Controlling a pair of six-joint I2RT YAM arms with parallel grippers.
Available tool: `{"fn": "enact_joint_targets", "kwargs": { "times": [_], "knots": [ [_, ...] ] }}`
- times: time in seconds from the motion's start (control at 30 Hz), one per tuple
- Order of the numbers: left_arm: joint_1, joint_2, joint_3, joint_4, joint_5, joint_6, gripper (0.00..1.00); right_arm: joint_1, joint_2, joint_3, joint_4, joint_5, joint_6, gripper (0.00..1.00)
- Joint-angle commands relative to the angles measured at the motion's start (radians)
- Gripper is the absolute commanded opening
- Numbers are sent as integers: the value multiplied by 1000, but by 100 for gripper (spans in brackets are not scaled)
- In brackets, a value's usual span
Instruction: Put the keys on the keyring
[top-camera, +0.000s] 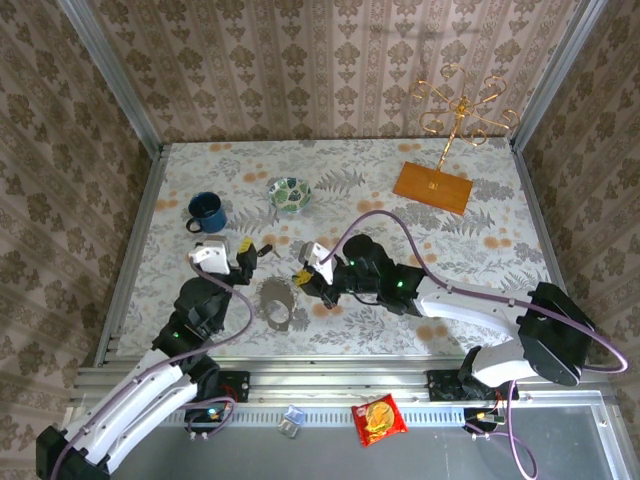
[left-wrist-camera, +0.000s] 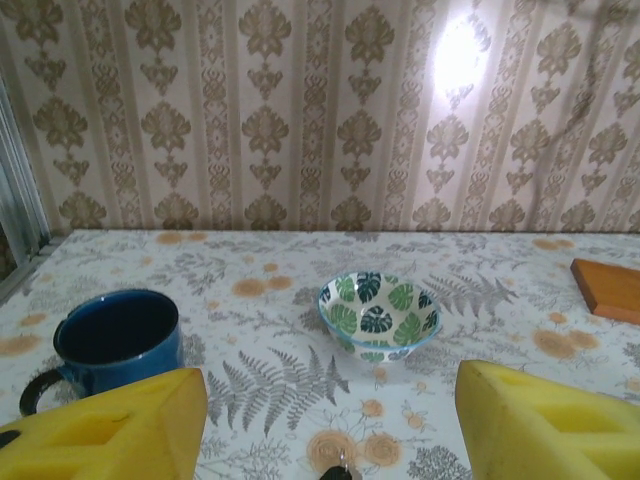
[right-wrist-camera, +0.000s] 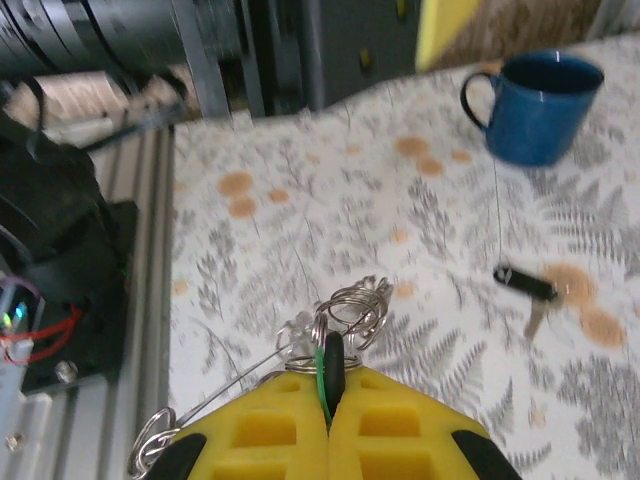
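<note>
- Mug (top-camera: 205, 211): dark blue.
- Bowl (top-camera: 290, 193): white, green leaf print, blue rim.
- Table (top-camera: 500, 262): white cloth, grey ferns, orange rounds.
- Walls (top-camera: 300, 70): beige, brown damask stripes.
- Board (top-camera: 432, 186): orange.
- Stand (top-camera: 462, 110): gold.
- Loose key (right-wrist-camera: 525, 284): black.
- Held key (right-wrist-camera: 328, 362): green head.
- Left fingers (left-wrist-camera: 110, 430), right fingers (right-wrist-camera: 400, 430): yellow.
- Packet (top-camera: 379, 419): red.

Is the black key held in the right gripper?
No; the black key lies on the table, while the right gripper pinches the green key.

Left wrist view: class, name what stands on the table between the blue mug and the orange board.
The green-leaf bowl stands between the mug and the board, apart from both; the top view shows the same order.
</note>
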Motion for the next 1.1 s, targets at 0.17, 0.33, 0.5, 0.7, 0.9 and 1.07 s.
{"fn": "enact_joint_targets", "kwargs": {
  "times": [0.17,0.33,0.5,0.7,0.9,1.07],
  "knots": [
    [22,117,40,7,90,-56,67,-139,-3,-33,-299,97,-261,0],
    [25,187,50,31,141,-65,68,-184,32,-25,-456,214,-387,0],
    [28,223,58,40,154,-65,68,-205,49,-7,-524,262,-435,0],
    [32,254,62,29,202,-85,68,-206,154,46,-582,412,-483,10],
    [34,284,88,-7,250,-88,68,-206,186,103,-624,483,-481,35],
    [35,306,117,-38,285,-81,68,-211,46,149,-654,334,-233,45]
  ]
}}
